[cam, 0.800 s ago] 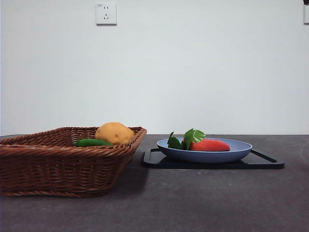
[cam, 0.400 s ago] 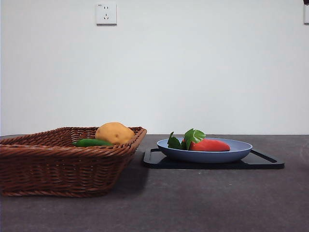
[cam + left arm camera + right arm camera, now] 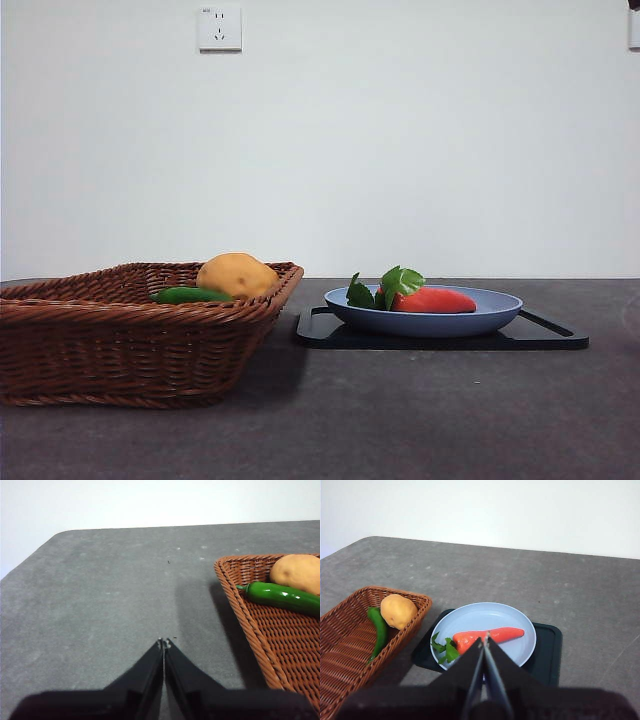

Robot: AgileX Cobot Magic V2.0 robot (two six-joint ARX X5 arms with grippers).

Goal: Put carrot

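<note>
I see the carrot (image 3: 430,299) lying in the blue plate (image 3: 495,312) on the black tray (image 3: 555,335), beside the wicker basket (image 3: 120,345). My right gripper (image 3: 484,639) is held back from it, jaws pressed together and holding nothing; the left gripper (image 3: 164,642) is likewise closed over bare table (image 3: 100,595).

wall (image 3: 400,150): plain white | socket (image 3: 220,28): white, high on wall | table (image 3: 420,410): dark grey, speckled

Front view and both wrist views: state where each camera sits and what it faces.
Front view: low at table height, facing the wall; no gripper shows.
Left wrist view: above the left gripper, shut, beside the brown wicker basket.
Right wrist view: above the right gripper, shut, short of the red-orange leafy carrot.
Shared: all show the basket.
</note>
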